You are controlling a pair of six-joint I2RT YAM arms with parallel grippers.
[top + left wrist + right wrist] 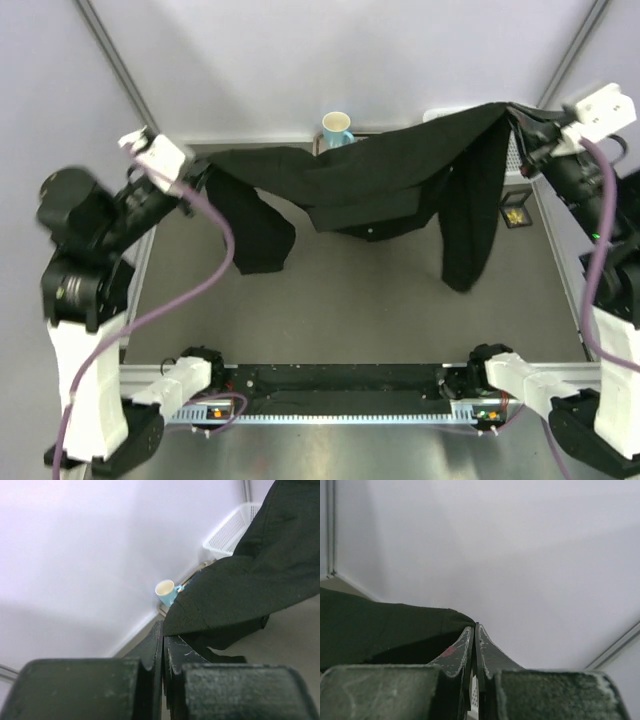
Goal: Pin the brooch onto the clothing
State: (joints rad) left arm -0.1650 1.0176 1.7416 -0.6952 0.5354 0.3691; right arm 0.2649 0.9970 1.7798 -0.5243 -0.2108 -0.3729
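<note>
The grey desk (350,310) fills the middle of the overhead view, with pale walls behind it. Above its far half hangs the black shirt (380,170), lifted off the surface and stretched from side to side between the two arms. Its body sags in the middle. One sleeve droops at the left and a longer one hangs down at the right, its end close to the desk.

The left hand (197,180) is clenched on the shirt's left end. In the left wrist view its fingers (150,650) press together with the dark cloth (240,595) running off from their tips. The right hand (522,135) is raised higher and is clenched on the shirt's right end. In the right wrist view its fingers (492,652) meet, with a fold of fabric (385,630) at their tips.

A white mesh basket (227,530) stands at the far right, partly hidden by the shirt. A light blue mug (337,128) sits upright at the far edge by the wall, just behind the cloth.

The brooch (514,215), tiny and golden, lies on a small dark square on the desk near the right edge. It is beside the hanging right sleeve and apart from it, and neither hand holds it.
</note>
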